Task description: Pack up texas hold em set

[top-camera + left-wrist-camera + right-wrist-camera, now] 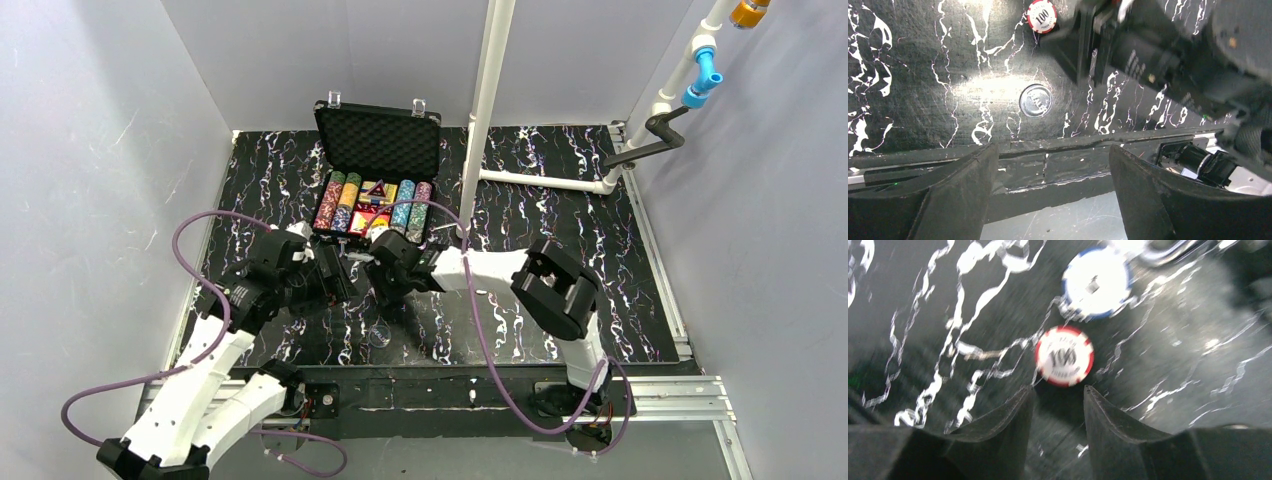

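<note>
The left gripper [1053, 150] hung with its fingers spread wide and nothing between them. Straight ahead of it, one silvery round disc [1036, 100] lay flat on the desk [600, 260]. One red chip [1042, 16] marked 100 lay farther ahead, beside the black body of the other arm.

The right gripper [1058, 390] stood with a narrow gap between its fingers, pinching nothing. The red chip lay flat just beyond its fingertips, and one blue-edged white chip [1096, 282] lay farther out. That wrist view was blurred.

Past both grippers the black case [378, 140] sat open. Its long axis ran left to right and its lid stood upright on the far side. Four chip rows [340, 203] ran near to far, two at each end. A red triangle [377, 190] lay between them.

Only the top view showed the whole case. It hid the red and blue chips under the grippers, which only the wrist views showed.
</note>
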### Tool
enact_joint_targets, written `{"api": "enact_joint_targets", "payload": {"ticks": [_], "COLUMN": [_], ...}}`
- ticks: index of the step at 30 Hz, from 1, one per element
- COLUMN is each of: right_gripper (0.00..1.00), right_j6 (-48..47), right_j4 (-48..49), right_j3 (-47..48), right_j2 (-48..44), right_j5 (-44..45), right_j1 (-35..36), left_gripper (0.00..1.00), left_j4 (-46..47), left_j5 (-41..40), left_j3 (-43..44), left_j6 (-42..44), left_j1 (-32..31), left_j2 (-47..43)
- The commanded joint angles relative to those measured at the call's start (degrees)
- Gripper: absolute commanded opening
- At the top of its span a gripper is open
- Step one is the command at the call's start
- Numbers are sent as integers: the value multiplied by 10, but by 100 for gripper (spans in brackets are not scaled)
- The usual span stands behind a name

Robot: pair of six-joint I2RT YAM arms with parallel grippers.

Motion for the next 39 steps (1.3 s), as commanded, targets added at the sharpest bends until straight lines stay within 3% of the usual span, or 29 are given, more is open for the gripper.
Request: {"api": "enact_joint_targets", "payload": {"ticks": [1, 6, 9, 13, 19, 23, 30, 39], "right_gripper": [57, 78, 81, 81, 81, 82, 82, 82], "right_j6": [-20, -1, 11, 33, 60, 60, 78, 77], "right_j4": [6, 30, -1, -41, -81, -110, -120, -121], "right_j3": [-62, -149, -180, -239, -344, -377, -406, -403], "right_j2": [-55, -187, -261, -371, -517, -593, -657, -656], "right_j5": [-78, -34, 3, 37, 40, 52, 44, 32], "right_j1": [18, 4, -10, -43, -122, -134, -137, -137], "left_gripper": [80, 82, 82, 76, 73, 70, 70, 61], "left_j4": [12, 41, 68, 78, 105, 105, 112, 112], "left_j5": [-10, -22, -18, 15, 2, -22, -60, -91], "left_j3": [-13, -33, -39, -6, 43, 82, 127, 134], "left_j6": [11, 5, 9, 25, -8, -34, -59, -70], "left_j1": [3, 3, 3, 3, -2, -19, -46, -55], "left_j2": [18, 48, 93, 229, 394, 481, 552, 584]}}
